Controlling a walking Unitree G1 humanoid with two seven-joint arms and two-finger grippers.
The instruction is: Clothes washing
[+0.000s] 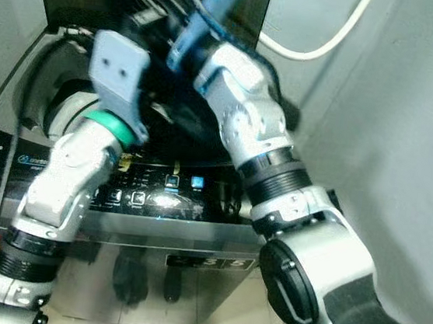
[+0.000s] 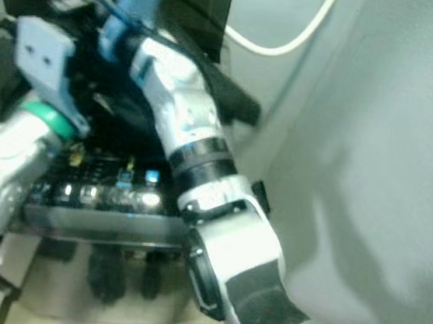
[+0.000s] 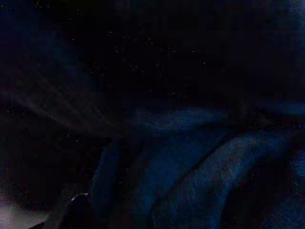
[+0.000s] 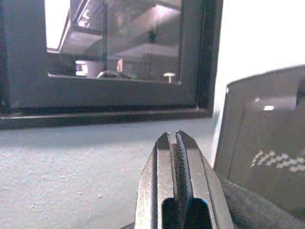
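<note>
Clothing: dark blue fabric lies in heavy folds close before the left wrist camera, in deep shade; the head views show it as a dark mass held up above the tub opening, at the left gripper.
Washing machine: a top-loading washer with a steel front stands before the robot, its dark tub opening beneath both arms.
Control panel: a glossy black strip runs along the front edge of the washer top, with small lit buttons and two blue lights.
Lid: the dark lid stands raised at the back, against the wall; a pale dotted pattern shows on it in the right wrist view.
Left gripper: the left arm, with a green ring at the wrist, reaches forward above the tub opening; its fingers are hidden in the dark and I cannot tell whether they are apart or together.
Right gripper: the right gripper is raised above the back of the washer, near the lid, its two black fingers pressed together with nothing between them.
Right arm: the silver right arm bends up and over the washer top from the right.
Window: a dark-framed window sits in the wall ahead of the right gripper.
Hose: a white hose curves across the pale wall behind the washer.
</note>
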